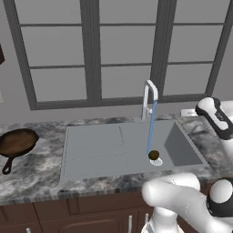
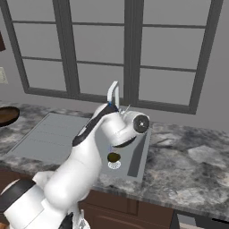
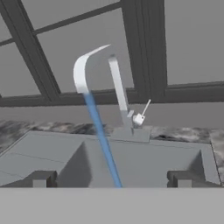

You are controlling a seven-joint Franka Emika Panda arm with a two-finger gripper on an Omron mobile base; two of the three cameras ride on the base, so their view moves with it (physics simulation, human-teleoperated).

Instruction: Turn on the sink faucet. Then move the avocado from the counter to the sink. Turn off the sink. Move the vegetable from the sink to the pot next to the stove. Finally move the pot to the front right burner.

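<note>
Gripper (image 3: 111, 179) jaws held wide, empty, facing faucet (image 3: 114, 83); avocado (image 1: 154, 155) seen under water stream (image 1: 150, 129) in sink (image 1: 91, 150) basin.

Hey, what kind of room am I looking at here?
A kitchen, rendered rather than real. A grey sink is set in a marble-look counter under big windows, the faucet is running, and a dark frying pan sits to the left.
</note>
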